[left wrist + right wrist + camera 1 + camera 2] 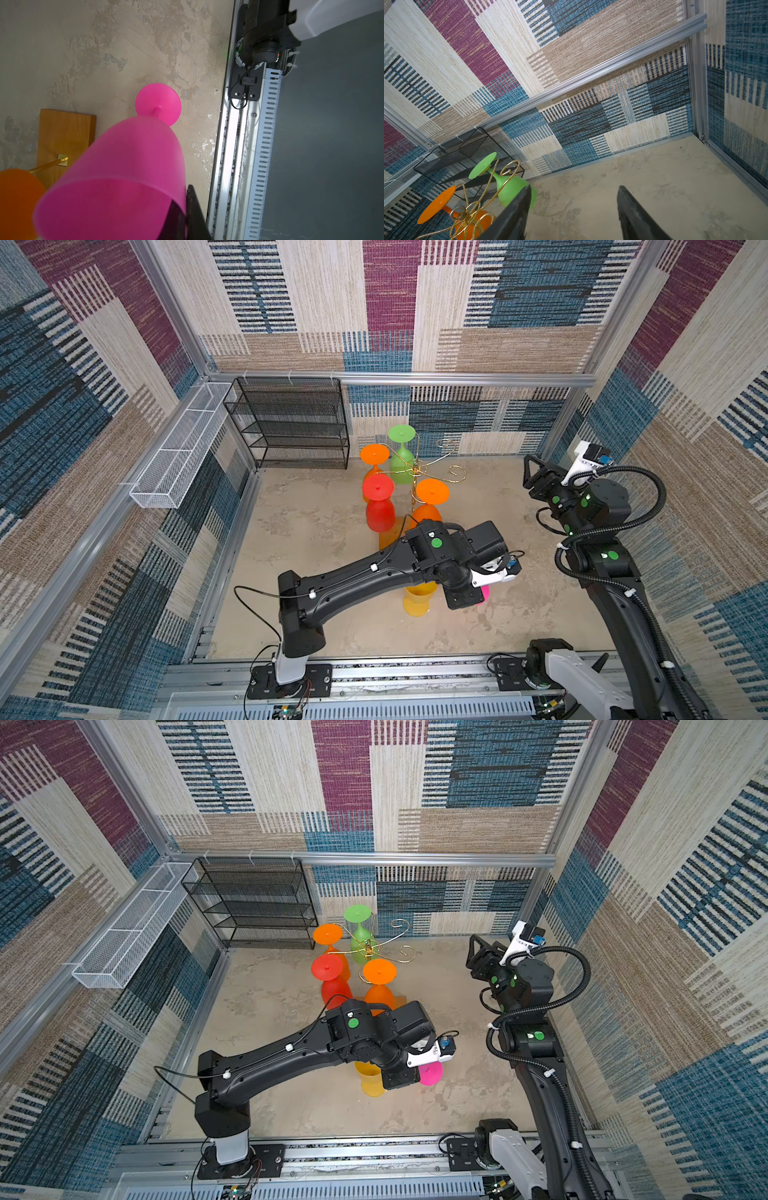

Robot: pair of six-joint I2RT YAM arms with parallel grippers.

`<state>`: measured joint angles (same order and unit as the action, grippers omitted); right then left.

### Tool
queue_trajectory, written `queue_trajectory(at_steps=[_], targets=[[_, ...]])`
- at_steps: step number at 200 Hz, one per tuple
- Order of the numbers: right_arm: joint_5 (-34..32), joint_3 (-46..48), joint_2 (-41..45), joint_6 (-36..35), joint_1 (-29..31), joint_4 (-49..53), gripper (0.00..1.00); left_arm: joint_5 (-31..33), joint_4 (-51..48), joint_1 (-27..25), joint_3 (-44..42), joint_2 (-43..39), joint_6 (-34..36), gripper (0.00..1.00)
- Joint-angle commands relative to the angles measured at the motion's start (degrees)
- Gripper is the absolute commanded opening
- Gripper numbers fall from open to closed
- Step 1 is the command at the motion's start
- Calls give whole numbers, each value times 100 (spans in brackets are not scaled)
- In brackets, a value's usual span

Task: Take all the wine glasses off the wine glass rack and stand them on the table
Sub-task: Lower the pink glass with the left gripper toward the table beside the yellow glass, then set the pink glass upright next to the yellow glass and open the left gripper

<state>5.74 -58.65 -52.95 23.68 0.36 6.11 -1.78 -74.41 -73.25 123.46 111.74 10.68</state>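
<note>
Pink wine glass [124,176] fills the left wrist view. Left gripper [185,209] pinches its bowl rim, foot down over table [104,41], clear of the wine glass rack [64,135] base.

Right wrist view: right gripper [574,190] spread, empty, well right of rack.

Both top views: hanging glasses [378,506] on rack, yellow glass [417,599] standing off it.

Step looks like set-down. Next: lower, release. Foot contact unclear.

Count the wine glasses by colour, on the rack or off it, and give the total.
orange glass: 2
green glass: 1
red glass: 1
yellow glass: 1
pink glass: 1
Total: 6
</note>
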Motion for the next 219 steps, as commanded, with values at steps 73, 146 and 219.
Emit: queue_trajectory(at_steps=[73, 146, 219], targets=[[383, 176, 87, -22, -350, -37, 67, 536, -1313, -48, 1347, 1655, 216, 0], [559, 223, 87, 40, -414, -91, 67, 687, -1472, 4, 1541, 1869, 238, 0], [653, 240, 39, 65, -440, -122, 67, 759, -1606, 2, 1791, 2079, 296, 7]])
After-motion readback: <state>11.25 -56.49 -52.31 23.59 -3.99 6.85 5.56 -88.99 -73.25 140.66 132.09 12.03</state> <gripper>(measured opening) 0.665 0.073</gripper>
